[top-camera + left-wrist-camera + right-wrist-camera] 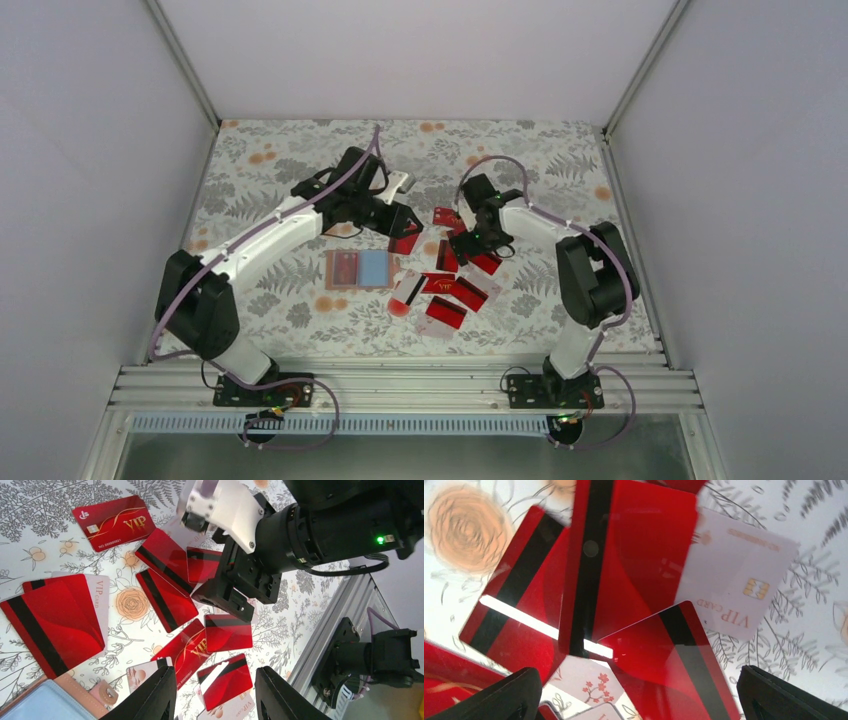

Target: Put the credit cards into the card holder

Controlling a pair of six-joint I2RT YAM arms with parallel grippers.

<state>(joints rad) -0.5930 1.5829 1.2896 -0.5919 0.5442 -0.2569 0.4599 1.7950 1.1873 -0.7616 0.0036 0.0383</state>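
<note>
Several credit cards (452,290), mostly red, lie scattered on the floral cloth in the middle right. The card holder (358,269) lies open to their left, with a red card on its left half and light blue showing on the right. My left gripper (403,222) hovers partly open and empty above the cards' left edge; its wrist view shows cards (227,680) between the fingers and the holder's blue corner (45,702). My right gripper (462,245) is open, low over overlapping red cards (634,555), gripping nothing. It also shows in the left wrist view (235,590).
An aluminium rail (400,385) runs along the table's near edge, also in the left wrist view (330,625). White walls enclose the left, right and back. The two grippers are close together over the card pile.
</note>
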